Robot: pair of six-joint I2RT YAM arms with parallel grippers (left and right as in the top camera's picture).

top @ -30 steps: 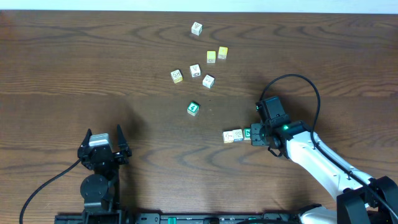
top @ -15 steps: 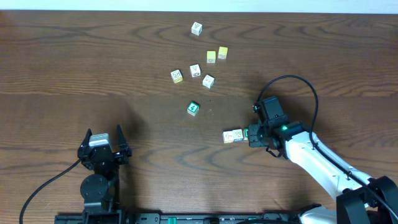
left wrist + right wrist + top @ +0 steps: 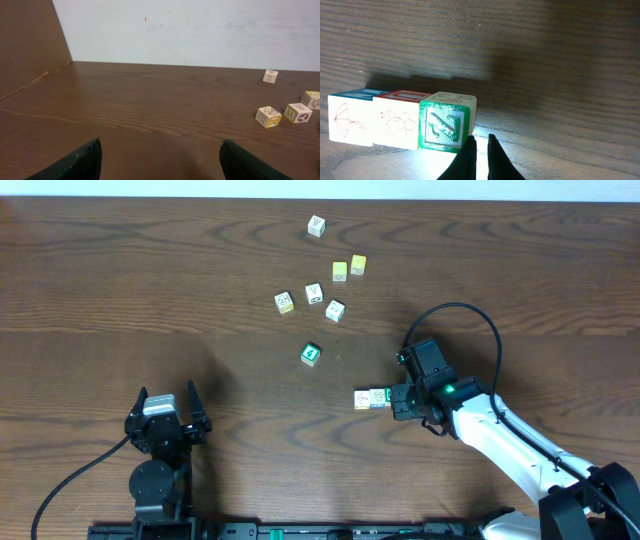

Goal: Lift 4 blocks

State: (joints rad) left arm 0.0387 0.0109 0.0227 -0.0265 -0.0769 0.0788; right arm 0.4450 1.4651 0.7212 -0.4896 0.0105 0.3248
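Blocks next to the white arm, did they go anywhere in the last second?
Yes. The shut right gripper slid leftward, nudging the row of three blocks that way. Nothing was grabbed or let go. The lone green block, the far cubes and the open left gripper stayed put.

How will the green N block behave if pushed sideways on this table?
The green N block probably slides rigidly: it looks like solid wood. Its flat faces make rolling unlikely. It abuts the red-edged block, so that likely shifts too.
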